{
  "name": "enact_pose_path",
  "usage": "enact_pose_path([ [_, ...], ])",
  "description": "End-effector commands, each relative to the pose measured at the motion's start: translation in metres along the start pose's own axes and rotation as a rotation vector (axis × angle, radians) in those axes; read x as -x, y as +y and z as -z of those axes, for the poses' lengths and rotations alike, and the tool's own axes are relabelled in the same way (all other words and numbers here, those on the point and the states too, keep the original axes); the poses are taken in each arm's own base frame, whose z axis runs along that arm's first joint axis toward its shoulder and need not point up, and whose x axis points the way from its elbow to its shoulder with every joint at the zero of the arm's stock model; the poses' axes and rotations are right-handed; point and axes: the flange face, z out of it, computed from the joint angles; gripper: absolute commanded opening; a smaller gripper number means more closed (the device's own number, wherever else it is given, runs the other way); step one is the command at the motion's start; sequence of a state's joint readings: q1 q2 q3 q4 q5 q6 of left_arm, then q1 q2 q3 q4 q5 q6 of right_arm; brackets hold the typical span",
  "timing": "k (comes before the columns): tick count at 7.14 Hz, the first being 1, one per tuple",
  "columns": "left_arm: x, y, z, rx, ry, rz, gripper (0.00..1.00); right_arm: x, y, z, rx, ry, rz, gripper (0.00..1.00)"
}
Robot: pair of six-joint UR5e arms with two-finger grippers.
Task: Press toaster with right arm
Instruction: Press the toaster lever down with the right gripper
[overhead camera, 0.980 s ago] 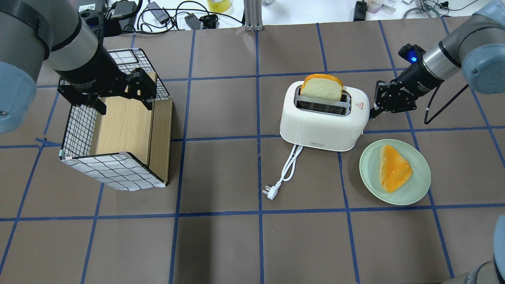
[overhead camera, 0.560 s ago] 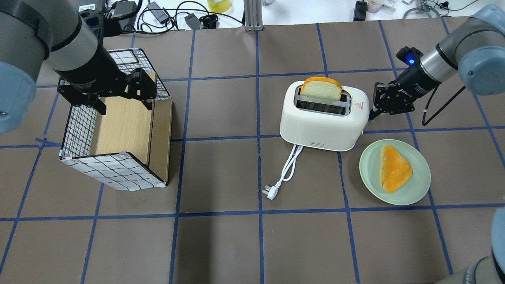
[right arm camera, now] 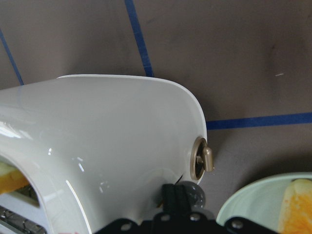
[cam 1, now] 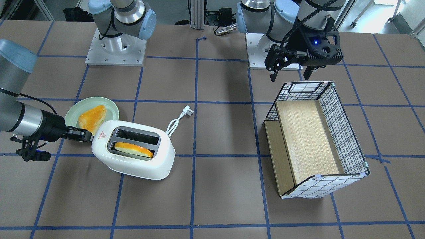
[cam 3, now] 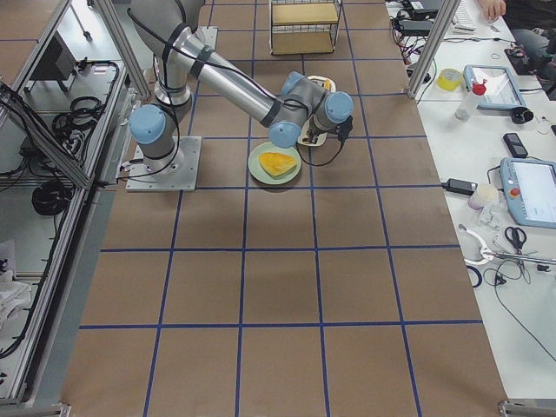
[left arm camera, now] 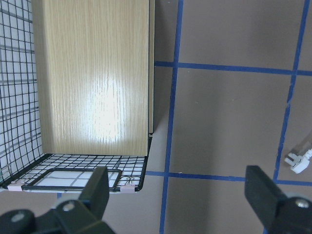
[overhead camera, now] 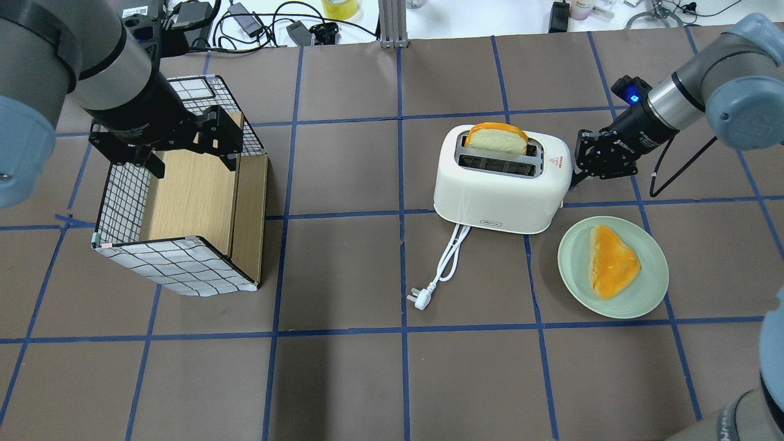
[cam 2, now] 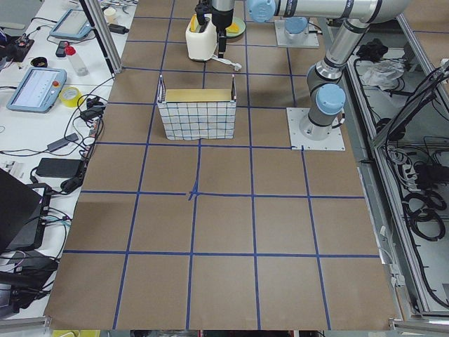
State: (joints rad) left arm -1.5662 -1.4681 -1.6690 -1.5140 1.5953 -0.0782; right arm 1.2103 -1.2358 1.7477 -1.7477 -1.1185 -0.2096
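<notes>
**Overhead exterior view: right gripper tips at the toaster's end wall**

The right gripper (overhead camera: 574,177) has its fingers drawn together into one narrow point and grips nothing. That point meets the end wall of the toaster (overhead camera: 496,196), which lies straight ahead of it. The right arm (overhead camera: 686,104) reaches in low behind it, with a blue light at the wrist.

The toaster is white, rounded plastic with a glossy shell and a grey rim around its two slots. A small red triangle mark (overhead camera: 555,162) sits on top at the end nearest the gripper. In the right wrist view the black fingertips (right arm camera: 174,194) touch a round grey knob on that end wall, just below a brass-coloured lever tab (right arm camera: 202,160). An orange-crusted bread slice (overhead camera: 496,138) stands in the slot farther from the robot's base. The white cord (overhead camera: 450,257) trails off the toaster's long side to its plug (overhead camera: 418,300).

Near the gripper, on its robot-ward side, a pale green plate (overhead camera: 649,294) carries another slice (overhead camera: 612,260).

Well away across the table (overhead camera: 343,380), the left gripper (cam 1: 290,75) hangs with its fingers spread wide over the rim of a wire basket (overhead camera: 116,202).
</notes>
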Motion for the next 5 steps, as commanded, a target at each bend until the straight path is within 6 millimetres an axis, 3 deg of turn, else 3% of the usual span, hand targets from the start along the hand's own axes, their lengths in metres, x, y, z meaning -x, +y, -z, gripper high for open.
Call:
enact_pose_path([
  [1, 0.0, 0.0, -0.001, 0.001, 0.0, 0.0, 1.0, -0.004, -0.002, -0.008, -0.006, 0.001, 0.003, 0.0],
  [3, 0.0, 0.0, 0.0, 0.0, 0.0, 0.0, 1.0, -0.011, -0.001, -0.021, -0.012, 0.004, 0.007, 0.0],
  [5, 0.0, 0.0, 0.0, 0.0, 0.0, 0.0, 1.0, -0.002, 0.0, 0.002, -0.053, 0.035, 0.007, 0.0],
])
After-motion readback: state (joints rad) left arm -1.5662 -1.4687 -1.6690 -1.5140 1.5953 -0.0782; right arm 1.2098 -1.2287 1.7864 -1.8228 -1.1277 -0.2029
